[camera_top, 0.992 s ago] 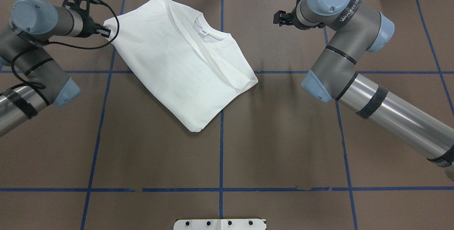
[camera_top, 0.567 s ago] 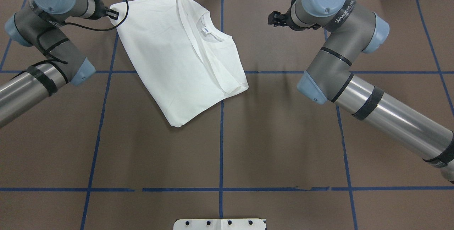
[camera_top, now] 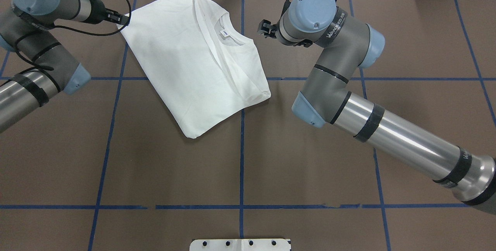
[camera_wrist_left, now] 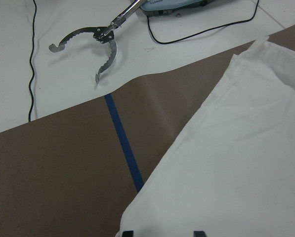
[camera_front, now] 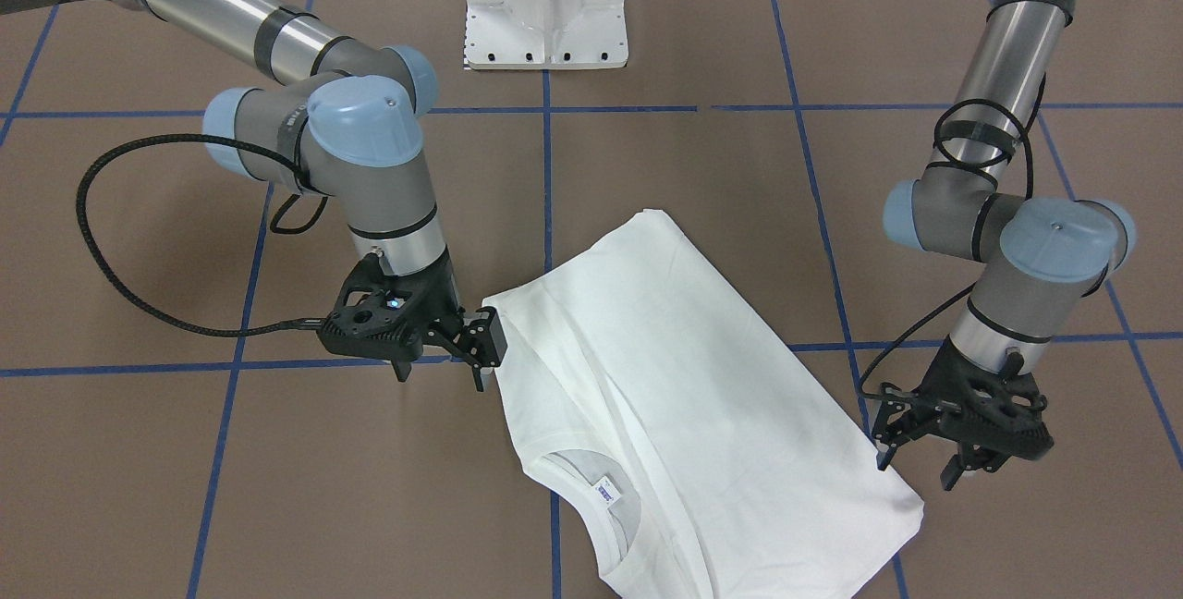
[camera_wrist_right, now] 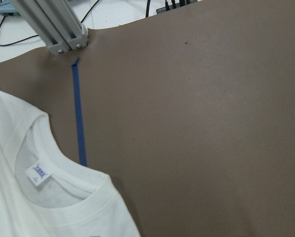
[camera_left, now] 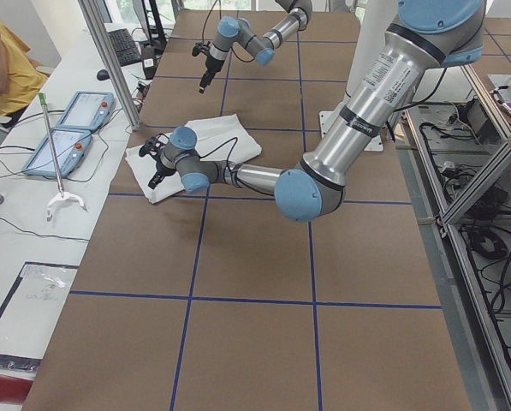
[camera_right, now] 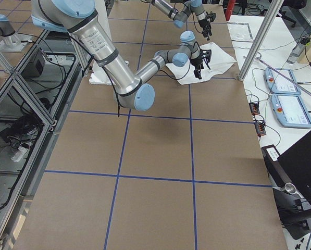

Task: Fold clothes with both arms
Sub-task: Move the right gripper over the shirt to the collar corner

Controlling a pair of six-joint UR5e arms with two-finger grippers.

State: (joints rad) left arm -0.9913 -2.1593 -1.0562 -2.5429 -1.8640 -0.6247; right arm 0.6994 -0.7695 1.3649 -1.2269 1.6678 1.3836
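Overhead exterior shows you the folded white shirt (camera_top: 193, 61) flat on the brown table (camera_top: 310, 146), far side. The left gripper (camera_top: 124, 19) is just beside its corner, fingers spread, holding nothing. The right gripper (camera_top: 263, 28) is near the collar, also parted and empty.

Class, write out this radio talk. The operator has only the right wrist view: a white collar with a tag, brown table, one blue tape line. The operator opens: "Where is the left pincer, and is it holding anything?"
Observer: The left pincer is open and holds nothing. It is at the corner of the shirt on the robot's left side.
Operator: And my own pincer? I can't see it.
Observer: The right pincer is beside the collar end of the shirt. The overhead view shows it apart from the cloth.
Operator: How does the whole shirt lie?
Observer: It is folded into a rough rectangle and lies askew to the blue tape lines.
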